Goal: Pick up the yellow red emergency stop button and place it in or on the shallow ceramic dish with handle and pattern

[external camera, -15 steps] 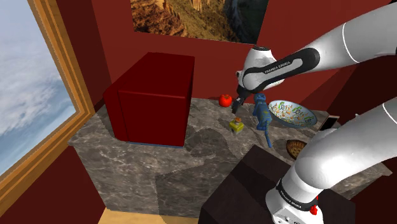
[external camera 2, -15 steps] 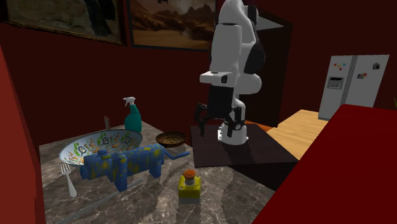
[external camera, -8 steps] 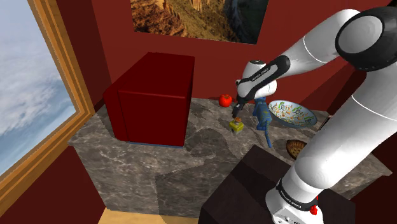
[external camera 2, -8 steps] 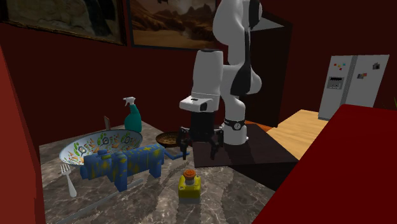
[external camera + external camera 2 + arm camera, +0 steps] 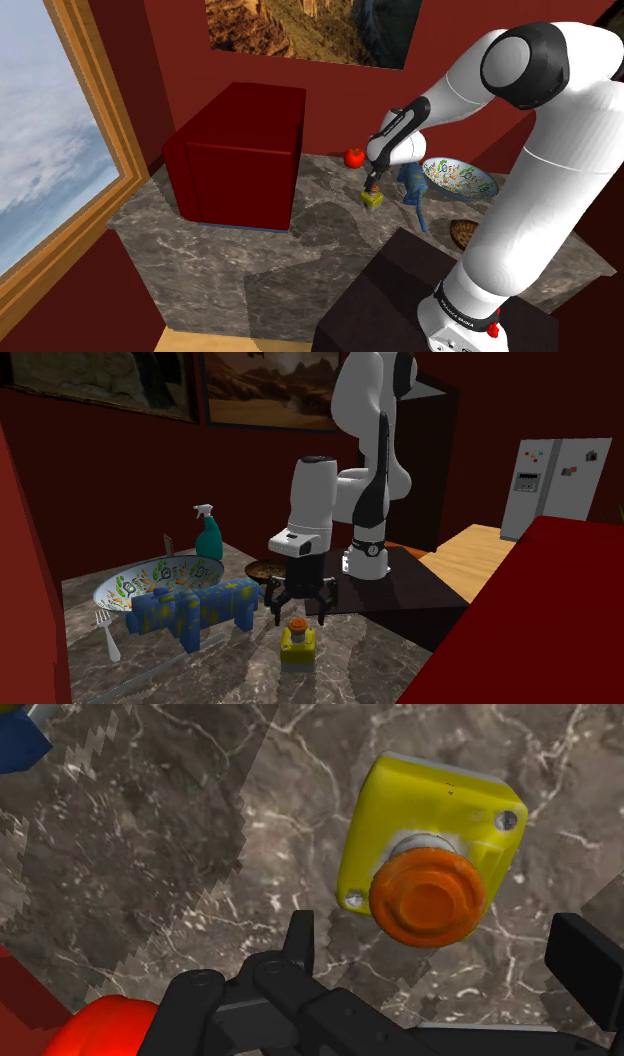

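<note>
The tool (image 5: pixel 298 608) hangs spread apart just above the stop button (image 5: pixel 298 643), bare veined counter (image 5: pixel 345 660) around it.

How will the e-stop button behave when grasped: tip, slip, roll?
Probably rigid: the emergency stop button is a boxy yellow housing with a round red cap. Its flat base on the marbled counter suggests it won't roll. Smooth sides may slip slightly in the open gripper.
</note>
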Robot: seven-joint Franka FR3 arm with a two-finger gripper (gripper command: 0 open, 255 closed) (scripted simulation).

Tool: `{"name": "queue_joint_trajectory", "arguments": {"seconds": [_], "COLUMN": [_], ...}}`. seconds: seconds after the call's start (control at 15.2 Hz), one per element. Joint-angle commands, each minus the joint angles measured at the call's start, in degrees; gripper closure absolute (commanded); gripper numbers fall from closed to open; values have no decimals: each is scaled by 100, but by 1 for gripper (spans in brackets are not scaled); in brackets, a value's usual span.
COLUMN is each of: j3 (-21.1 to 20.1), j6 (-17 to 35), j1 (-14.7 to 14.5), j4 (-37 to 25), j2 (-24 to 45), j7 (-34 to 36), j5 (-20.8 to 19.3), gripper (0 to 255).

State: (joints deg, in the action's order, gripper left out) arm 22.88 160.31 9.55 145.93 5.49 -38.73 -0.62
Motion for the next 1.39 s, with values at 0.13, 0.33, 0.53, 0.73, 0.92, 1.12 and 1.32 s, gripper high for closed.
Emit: {"name": "queue_joint_trajectory", "arguments": {"seconds": [0.13,0.33,0.53,0.73,0.92,1.12,1.32], "j3": [-84,-86,-86,-86,-83,-81,-15], "j6": [193,193,193,193,194,194,31], "j1": [58,60,60,60,59,62,16], "j4": [-48,-48,-48,-47,-42,-39,-49], "j2": [255,255,255,255,249,246,82], "j7": [-191,-190,-190,-190,-187,-193,-73], "j5": [254,254,254,254,249,248,86], "gripper": [0,0,0,255,255,255,255]}}
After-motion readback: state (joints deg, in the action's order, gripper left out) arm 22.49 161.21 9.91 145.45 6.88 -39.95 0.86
